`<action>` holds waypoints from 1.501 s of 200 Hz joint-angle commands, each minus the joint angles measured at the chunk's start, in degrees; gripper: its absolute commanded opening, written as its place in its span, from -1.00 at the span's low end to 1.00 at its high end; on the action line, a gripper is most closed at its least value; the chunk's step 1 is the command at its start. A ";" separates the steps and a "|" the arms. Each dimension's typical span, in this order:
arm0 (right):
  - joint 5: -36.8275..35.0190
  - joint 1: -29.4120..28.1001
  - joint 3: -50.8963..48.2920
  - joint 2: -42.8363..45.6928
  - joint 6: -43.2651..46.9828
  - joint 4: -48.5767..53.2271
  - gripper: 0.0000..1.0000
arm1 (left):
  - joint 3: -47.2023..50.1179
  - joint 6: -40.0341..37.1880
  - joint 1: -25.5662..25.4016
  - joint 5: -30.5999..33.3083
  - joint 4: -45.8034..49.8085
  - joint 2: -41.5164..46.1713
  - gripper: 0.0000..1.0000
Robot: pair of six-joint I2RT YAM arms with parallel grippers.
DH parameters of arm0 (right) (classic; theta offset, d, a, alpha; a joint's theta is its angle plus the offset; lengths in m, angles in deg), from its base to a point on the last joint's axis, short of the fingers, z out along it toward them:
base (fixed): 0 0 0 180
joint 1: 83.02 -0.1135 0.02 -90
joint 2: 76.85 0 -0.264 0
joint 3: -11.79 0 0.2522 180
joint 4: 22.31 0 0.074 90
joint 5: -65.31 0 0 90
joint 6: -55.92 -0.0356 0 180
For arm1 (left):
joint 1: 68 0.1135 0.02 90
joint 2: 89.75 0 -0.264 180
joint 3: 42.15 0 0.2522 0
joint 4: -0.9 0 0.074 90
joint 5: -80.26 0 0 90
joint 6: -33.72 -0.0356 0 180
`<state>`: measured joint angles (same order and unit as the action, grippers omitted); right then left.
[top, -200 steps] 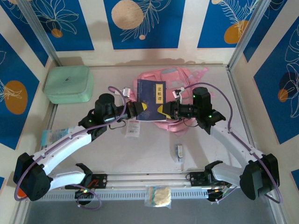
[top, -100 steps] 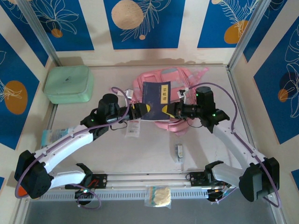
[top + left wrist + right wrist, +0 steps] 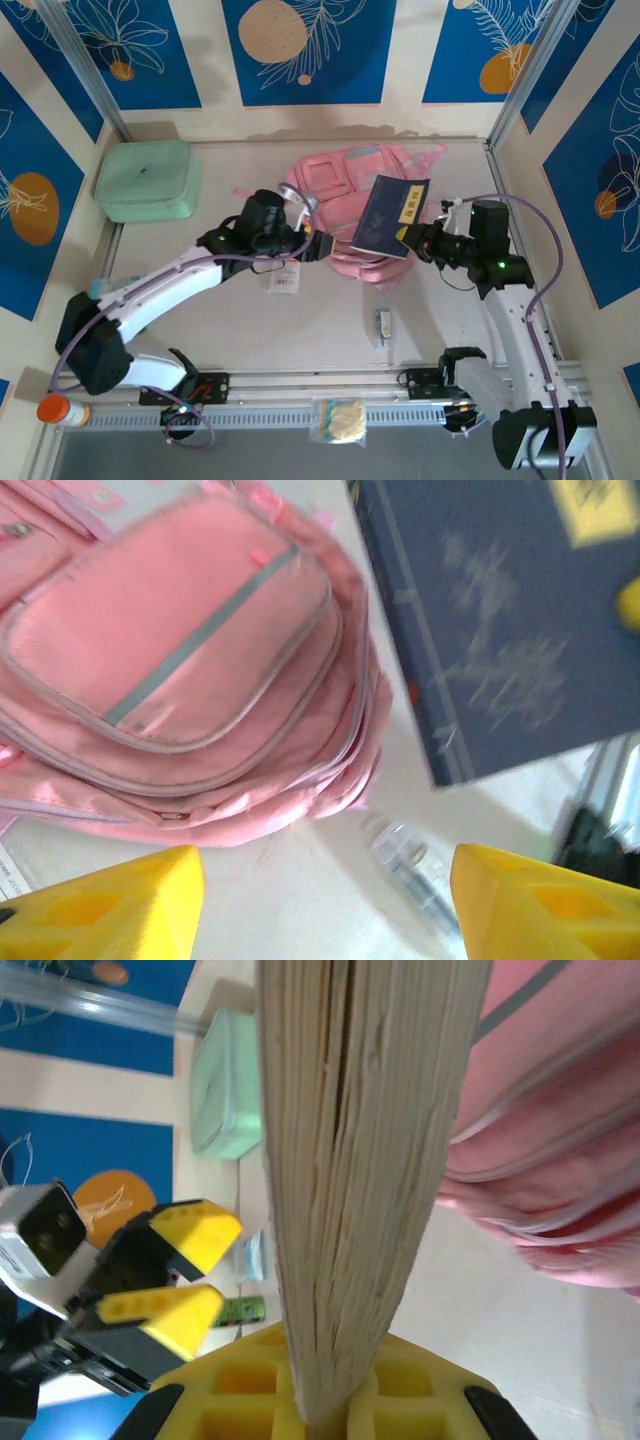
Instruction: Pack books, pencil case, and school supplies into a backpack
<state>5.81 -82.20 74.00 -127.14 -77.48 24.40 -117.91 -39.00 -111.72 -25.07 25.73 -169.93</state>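
Note:
The pink backpack (image 3: 335,180) lies flat at the back middle of the table. My right gripper (image 3: 412,238) is shut on a navy book (image 3: 392,217), which it holds tilted over the backpack's right edge. In the right wrist view the book's page edges (image 3: 370,1160) rise thick from between the yellow jaws. My left gripper (image 3: 318,247) is open just left of the book, by the backpack's near edge (image 3: 180,680); nothing is between its fingertips (image 3: 120,900). A white pouch with red print (image 3: 284,276) lies under the left arm. A tiny pale oblong item (image 3: 383,327) rests nearer the front.
A mint-green zip case (image 3: 147,180) stands at the back left. A teal packet (image 3: 100,290) lies by the left wall, and an orange-capped bottle (image 3: 55,410) is at the front left. A clear bag (image 3: 340,420) hangs over the front rail. Walls close in both sides.
My left gripper has opened and let go of the book. The right gripper has carried the book to the right and tilted it; the left arm swung closer to the backpack.

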 commanded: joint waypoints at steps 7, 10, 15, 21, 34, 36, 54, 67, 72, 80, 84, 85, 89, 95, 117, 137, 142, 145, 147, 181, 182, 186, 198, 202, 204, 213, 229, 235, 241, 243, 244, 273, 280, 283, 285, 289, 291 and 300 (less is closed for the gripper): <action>-0.75 4.36 -1.15 1.55 3.74 6.24 -1.00 | -6.09 -13.56 -2.04 0.79 2.47 -6.38 0.34; -1.03 4.94 -1.16 1.66 3.94 6.73 -1.00 | -6.77 -14.56 -2.26 0.83 2.70 -7.30 0.34; -1.29 5.86 -1.29 1.68 4.24 7.37 -1.00 | -8.09 -16.23 -2.68 1.04 3.35 -8.82 0.35; -1.55 7.02 -1.53 1.83 4.56 7.96 -1.00 | -9.56 -18.08 -3.30 1.30 4.07 -10.55 0.37; -1.78 9.47 -2.02 2.04 5.06 9.01 -1.00 | -12.70 -22.52 -4.55 2.66 5.37 -14.25 0.39; -1.72 9.88 -2.10 2.03 5.14 9.05 -1.00 | -13.17 -23.12 -4.80 2.80 5.61 -14.86 0.40; -0.97 13.30 -2.72 2.01 5.56 9.72 -1.00 | -17.10 -26.80 -5.87 3.47 6.65 -19.72 0.43; -0.80 15.49 -2.92 1.85 5.86 10.26 -1.00 | -19.74 -28.15 -5.93 4.19 7.10 -23.12 0.43; -0.82 16.22 -3.00 1.98 5.95 10.46 -1.00 | -20.58 -28.53 -5.93 4.25 7.10 -24.13 0.42; -1.05 17.46 -3.08 1.96 5.99 10.79 -1.00 | -21.64 -29.34 -5.93 4.42 6.92 -25.87 0.43; -1.12 18.07 -3.05 2.08 6.04 10.97 -1.00 | -22.19 -29.57 -5.93 4.64 6.95 -26.68 0.42; -1.13 18.21 -3.07 2.06 6.04 10.98 -1.00 | -22.42 -29.67 -5.93 4.67 6.99 -26.86 0.42; -1.15 18.72 -3.07 2.08 6.09 11.13 -1.00 | -23.17 -29.89 -5.93 4.78 7.23 -27.63 0.42; -0.98 19.39 -3.16 2.04 6.20 11.07 -1.00 | -24.35 -30.21 -5.93 5.02 7.80 -28.84 0.42; -0.79 21.16 -3.39 1.86 6.66 11.00 -1.00 | -27.18 -31.03 -5.93 6.45 7.01 -32.67 0.41; -0.38 21.87 -3.88 1.78 6.41 10.56 -1.00 | -29.68 -31.20 -5.93 10.26 5.09 -36.18 0.39; -0.27 21.97 -3.84 1.69 6.35 10.38 -1.00 | -30.46 -31.38 -5.93 10.77 4.98 -37.05 0.38; -0.22 22.01 -3.86 1.68 6.31 10.37 -1.00 | -30.95 -31.47 -5.93 10.91 5.03 -37.61 0.38; -0.19 22.03 -3.81 1.66 6.31 10.33 -1.00 | -31.22 -31.61 -5.93 10.97 5.02 -37.95 0.38; -0.05 22.18 -3.94 1.86 5.67 9.97 -1.00 | -36.80 -31.45 -5.85 14.58 4.80 -43.36 0.27; -0.03 22.15 -3.91 1.86 5.64 9.96 -1.00 | -36.97 -31.40 -5.85 14.69 4.91 -43.51 0.26; 0.10 22.20 -3.96 1.85 5.50 9.88 -1.00 | -37.75 -31.41 -5.85 15.23 5.34 -44.16 0.22; 0.61 22.16 -3.82 1.86 5.47 9.76 -1.00 | -39.13 -30.98 -5.85 17.80 5.55 -45.42 0.07; 0.57 22.27 -3.76 1.85 5.51 9.91 -1.00 | -39.24 -30.85 -5.85 18.41 5.43 -45.57 0.01; 0.56 22.24 -3.77 1.88 5.54 9.93 -1.00 | -39.25 -30.84 -5.85 18.78 5.21 -45.63 -0.02; 0.65 22.25 -3.62 1.97 5.60 9.88 -1.00 | -38.76 -29.92 -5.86 20.17 3.87 -45.51 -0.15; 0.53 22.25 -3.66 1.96 5.43 9.88 -1.00 | -37.87 -29.09 -5.54 19.46 2.38 -44.70 -0.37; 0.61 22.28 -3.60 2.07 5.38 9.98 -1.00 | -37.85 -29.12 -5.62 19.25 2.29 -44.39 -0.49; 0.61 22.28 -3.39 2.03 5.37 10.08 -1.00 | -37.85 -28.98 -5.58 19.16 2.28 -43.96 -0.59; 0.68 22.28 -3.36 2.08 5.35 10.11 -1.00 | -37.80 -29.04 -5.63 19.12 2.24 -43.78 -0.62; 0.64 22.29 -3.27 2.10 5.44 10.16 -1.00 | -37.78 -29.05 -5.60 19.12 2.27 -43.72 -0.63; -0.30 22.29 -2.13 2.88 5.67 12.09 -1.00 | -37.41 -29.40 -5.54 20.51 2.12 -40.53 -0.92; -0.61 22.25 -2.05 3.23 5.61 12.87 -1.00 | -37.47 -29.29 -5.33 21.05 2.07 -39.61 -0.97; -0.90 22.29 -2.00 3.40 5.69 13.49 -1.00 | -37.56 -29.29 -5.32 21.19 2.11 -39.15 -1.00; -1.13 22.27 -1.96 3.49 5.65 13.88 -1.00 | -37.64 -29.25 -5.25 21.26 2.16 -38.84 -1.00; -1.57 22.27 -1.89 3.75 5.68 14.66 -1.00 | -37.73 -29.14 -5.10 21.37 2.15 -38.26 -1.00; -1.82 22.27 -1.87 3.82 5.76 15.10 -1.00 | -37.82 -29.12 -5.07 21.39 2.08 -37.98 -1.00; -2.64 22.29 -1.69 4.41 6.15 16.77 -1.00 | -37.81 -29.03 -4.67 20.87 1.65 -36.47 -1.00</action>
<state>3.61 -60.27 70.43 -124.82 -72.41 36.44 -154.96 -68.61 -117.62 -7.06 29.66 -213.32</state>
